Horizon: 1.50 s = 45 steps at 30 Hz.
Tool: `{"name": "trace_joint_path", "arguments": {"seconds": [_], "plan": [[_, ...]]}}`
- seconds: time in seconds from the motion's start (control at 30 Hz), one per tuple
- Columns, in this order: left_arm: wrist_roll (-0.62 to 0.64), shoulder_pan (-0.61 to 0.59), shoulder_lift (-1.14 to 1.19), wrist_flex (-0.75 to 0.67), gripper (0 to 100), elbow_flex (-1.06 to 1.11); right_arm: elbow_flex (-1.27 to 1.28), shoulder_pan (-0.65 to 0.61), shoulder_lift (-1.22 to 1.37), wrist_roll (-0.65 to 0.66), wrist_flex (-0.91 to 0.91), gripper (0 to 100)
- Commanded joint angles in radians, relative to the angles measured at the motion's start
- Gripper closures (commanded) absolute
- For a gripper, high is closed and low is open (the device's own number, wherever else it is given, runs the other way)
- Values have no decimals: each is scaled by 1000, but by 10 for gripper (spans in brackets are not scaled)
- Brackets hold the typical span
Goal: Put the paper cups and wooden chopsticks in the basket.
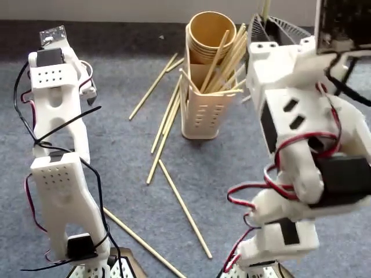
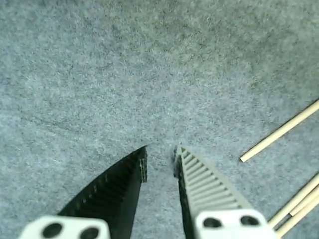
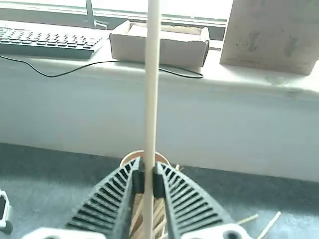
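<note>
A white perforated basket stands upright on the grey carpet and holds stacked paper cups and several wooden chopsticks. Loose chopsticks lie left of it, in front of it and near the left arm's base. My right gripper is shut on one chopstick, held upright above the cups; from above it appears beside the basket's top. My left gripper is open just above bare carpet, with loose chopsticks off to one side.
The left arm stands at the left and the bulky right arm fills the right side. A ledge behind the table carries a keyboard and a cardboard box. The basket and loose chopsticks lie between the arms.
</note>
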Motion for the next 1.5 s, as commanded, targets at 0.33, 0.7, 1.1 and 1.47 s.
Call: {"name": "trace_joint_path", "arguments": {"seconds": [0.33,0.7,1.1,1.47], "plan": [[5,15,-4,-6,890,-2,2098,-117,-1023,23,-1118,992],[3,16,-4,-12,890,-2,2362,-165,-957,29,-1512,993],[3,19,-4,-15,890,-2,2032,-162,-722,31,-1461,993],[3,19,-4,-11,890,-2,1962,-113,-403,29,-1610,967]]}}
